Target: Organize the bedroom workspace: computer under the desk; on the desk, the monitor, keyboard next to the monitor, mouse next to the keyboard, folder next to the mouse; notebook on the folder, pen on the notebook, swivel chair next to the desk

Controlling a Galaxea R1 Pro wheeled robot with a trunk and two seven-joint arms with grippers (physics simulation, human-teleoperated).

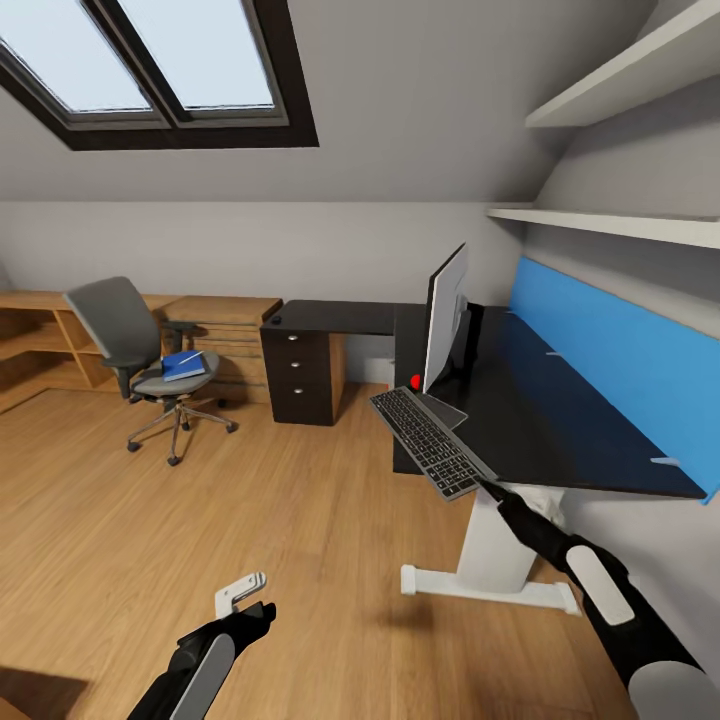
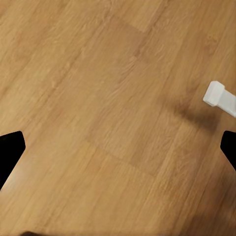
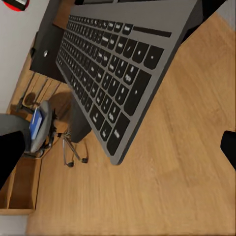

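The keyboard (image 1: 432,444) lies slanted over the desk's (image 1: 560,420) near left corner, its far end by the monitor (image 1: 446,320), which stands upright on the desk. My right gripper (image 1: 490,492) is at the keyboard's near corner. In the right wrist view its fingertips (image 3: 14,147) are wide apart over bare floor, with the keyboard (image 3: 113,73) in view between them. The left gripper (image 1: 245,598) hangs open above the floor. The swivel chair (image 1: 130,345) stands far left with the blue folder (image 1: 183,365) and white pen (image 1: 186,357) on its seat. Computer, mouse and notebook are out of view.
A black drawer unit (image 1: 297,375) sits under the desk's left wing, with wooden cabinets (image 1: 225,335) behind the chair. The desk's white foot (image 1: 490,585) reaches onto the floor near my right arm. A small red spot (image 1: 415,381) shows beside the monitor stand. Open wooden floor (image 1: 200,500) lies between me and the chair.
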